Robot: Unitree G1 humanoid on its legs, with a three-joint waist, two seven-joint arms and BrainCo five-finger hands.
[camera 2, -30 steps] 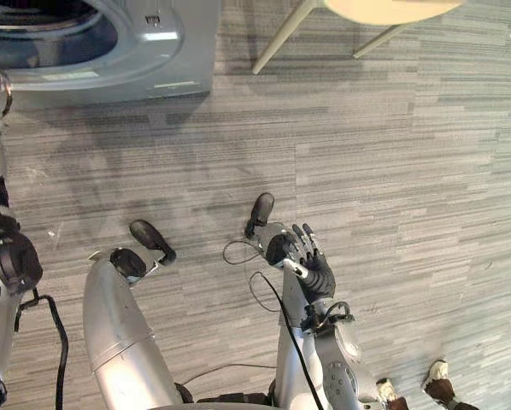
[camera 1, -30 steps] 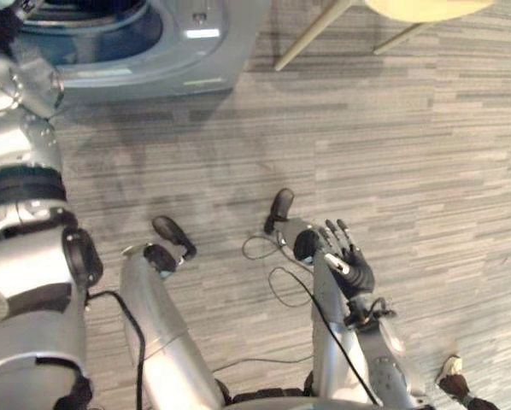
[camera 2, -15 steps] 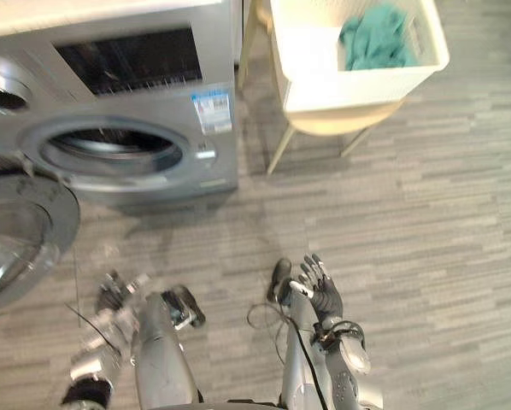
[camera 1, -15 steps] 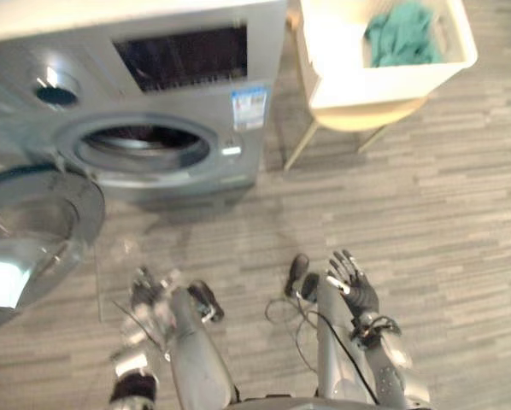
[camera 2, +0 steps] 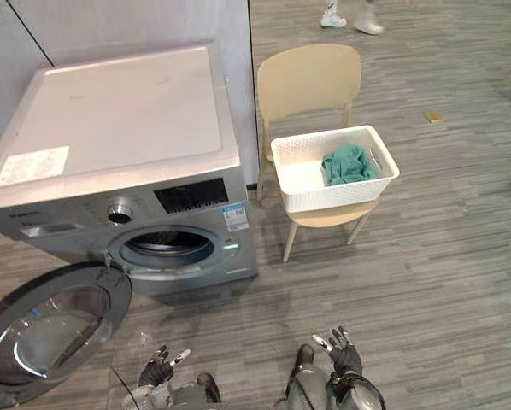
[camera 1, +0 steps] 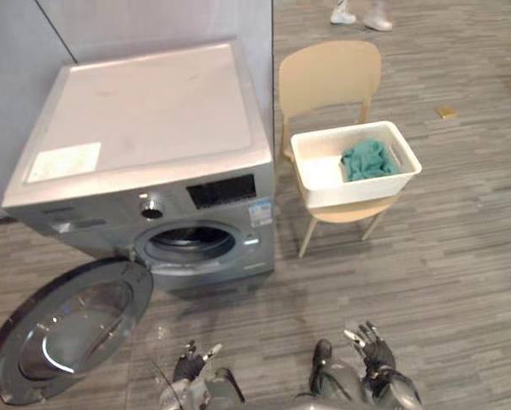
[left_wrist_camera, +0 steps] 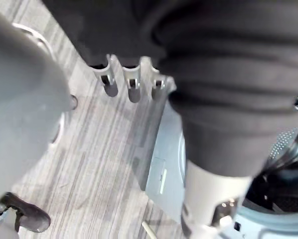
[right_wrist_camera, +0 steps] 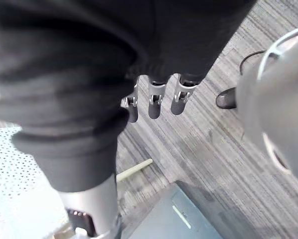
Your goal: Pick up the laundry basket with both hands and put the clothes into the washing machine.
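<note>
The white laundry basket (camera 2: 324, 196) sits on a tan chair (camera 2: 307, 81) just to the right of the washing machine (camera 2: 110, 128); green clothes (camera 2: 345, 162) lie inside it; the round door (camera 2: 50, 329) swings wide open at the washing machine's front; in front of the washing machine, well apart from it, the left robot hand (camera 2: 160, 367) and right robot hand (camera 2: 341, 352) are loose, fingers spread, holding nothing.

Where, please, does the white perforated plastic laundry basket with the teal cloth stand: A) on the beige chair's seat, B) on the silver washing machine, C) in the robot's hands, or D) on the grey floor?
A: the white perforated plastic laundry basket, teal cloth inside, rests on the seat of the beige chair.
</note>
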